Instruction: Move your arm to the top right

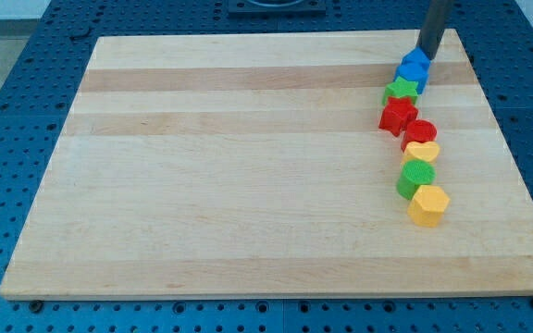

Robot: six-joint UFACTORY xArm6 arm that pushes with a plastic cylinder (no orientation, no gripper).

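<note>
No pincer here, only a dark rod; my tip (pixel 428 53) down at the worktop's (pixel 248 166) top right, just above the blue block (pixel 415 67). Below, running down the view's right (touching or nearly): green star (pixel 402 90), red star (pixel 397 115), red cylinder (pixel 420 131), yellow heart (pixel 422 152), green cylinder (pixel 416 176), yellow hexagon (pixel 427 204).

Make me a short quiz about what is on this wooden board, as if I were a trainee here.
1. True or false: the blocks form a chain down the view's right side of the board.
2. Which block lies nearest my tip? A) yellow hexagon B) blue block C) red star
3. Fill in: the block at the chain's bottom end is coloured ____.

Key:
1. True.
2. B, the blue block, just below the tip; the red star lies further down.
3. Yellow: the yellow hexagon.
</note>
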